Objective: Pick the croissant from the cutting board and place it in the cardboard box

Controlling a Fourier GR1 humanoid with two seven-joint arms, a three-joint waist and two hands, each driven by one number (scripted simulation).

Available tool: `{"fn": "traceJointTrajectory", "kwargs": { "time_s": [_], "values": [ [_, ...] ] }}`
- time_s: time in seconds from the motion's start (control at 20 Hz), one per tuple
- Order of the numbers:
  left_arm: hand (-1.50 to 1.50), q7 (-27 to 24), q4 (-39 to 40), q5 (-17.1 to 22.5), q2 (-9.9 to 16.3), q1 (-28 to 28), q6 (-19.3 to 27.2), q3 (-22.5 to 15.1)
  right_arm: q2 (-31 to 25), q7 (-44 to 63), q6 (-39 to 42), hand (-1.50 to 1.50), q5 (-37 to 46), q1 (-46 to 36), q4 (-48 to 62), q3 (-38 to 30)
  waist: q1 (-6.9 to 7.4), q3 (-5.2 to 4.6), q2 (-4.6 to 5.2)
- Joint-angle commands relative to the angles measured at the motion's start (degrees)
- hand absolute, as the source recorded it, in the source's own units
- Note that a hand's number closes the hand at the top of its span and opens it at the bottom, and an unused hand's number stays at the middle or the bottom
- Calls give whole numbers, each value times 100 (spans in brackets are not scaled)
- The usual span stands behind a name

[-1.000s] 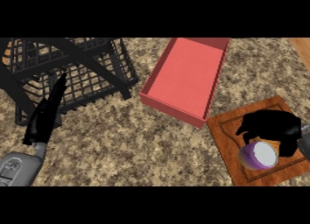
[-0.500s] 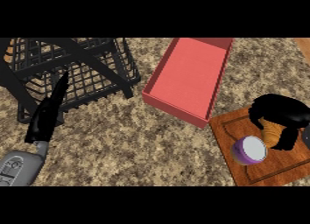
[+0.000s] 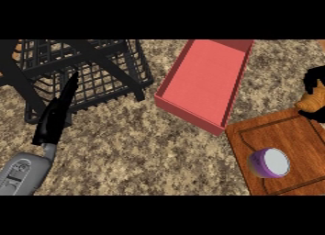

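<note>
Croissant (image 3: 314,99) x1, gripped by right hand (image 3: 322,78) | left hand (image 3: 57,114) straight-fingered | box (image 3: 204,82) x1 | cutting board (image 3: 297,140) x1

My right hand (image 3: 320,80) curls round the golden-brown croissant (image 3: 316,100), held above the wooden cutting board's (image 3: 294,137) far edge. The open red cardboard box (image 3: 206,78) lies just beside the board.

A speckled tabletop (image 3: 145,151) carries a black wire basket (image 3: 84,73) just beyond the left hand's fingers (image 3: 60,108), a red cardboard box (image 3: 206,82) at centre, and a wooden cutting board (image 3: 290,137) below the right hand's fingers (image 3: 321,75).
</note>
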Motion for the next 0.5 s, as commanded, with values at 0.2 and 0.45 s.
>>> {"fn": "traceJointTrajectory", "kwargs": {
  "time_s": [0.2, 0.45],
  "values": [
    [0, 213, 512, -165, 491, 289, 259, 468, -63, -839, -220, 150, -660, -873, 322, -862, 23, -31, -18],
    [0, 367, 515, -117, 553, 253, 278, 578, 144, -1060, 145, 150, -718, -1263, 402, -849, 6, -39, -35]
  ]
}}
